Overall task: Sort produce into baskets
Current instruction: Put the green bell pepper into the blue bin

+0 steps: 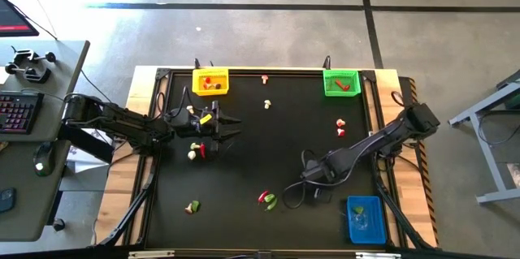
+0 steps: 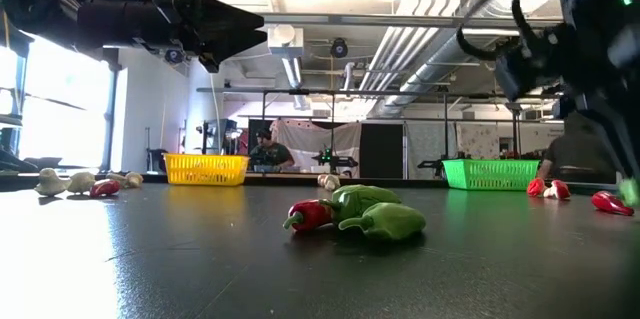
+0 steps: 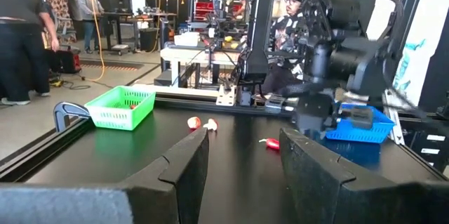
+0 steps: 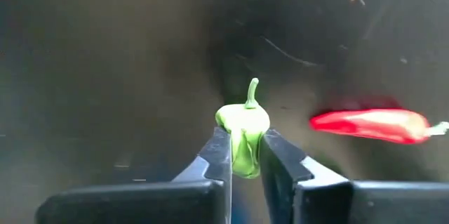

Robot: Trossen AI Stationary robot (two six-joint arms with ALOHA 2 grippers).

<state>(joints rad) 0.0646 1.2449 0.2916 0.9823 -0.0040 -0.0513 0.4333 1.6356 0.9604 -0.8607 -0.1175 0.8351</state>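
R hand [image 4: 244, 155] gripping green pepper [image 4: 243, 127]; L hand [image 1: 230, 127] open.

Three baskets and two arms at the table.
Baskets: one yellow basket [image 1: 210, 80], one green basket [image 1: 340, 82], one blue basket [image 1: 365, 218]. Between the right gripper's [image 4: 244, 155] fingers: one green pepper [image 4: 243, 127]; just beside it, one red chilli [image 4: 370, 124].

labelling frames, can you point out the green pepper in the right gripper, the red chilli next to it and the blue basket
green pepper [image 4: 243, 120]: right wrist view, on its bulging top, between the fingers.
red chilli [image 4: 368, 124]: right wrist view, mid-body.
blue basket [image 1: 351, 223]: high view, on its left wall.
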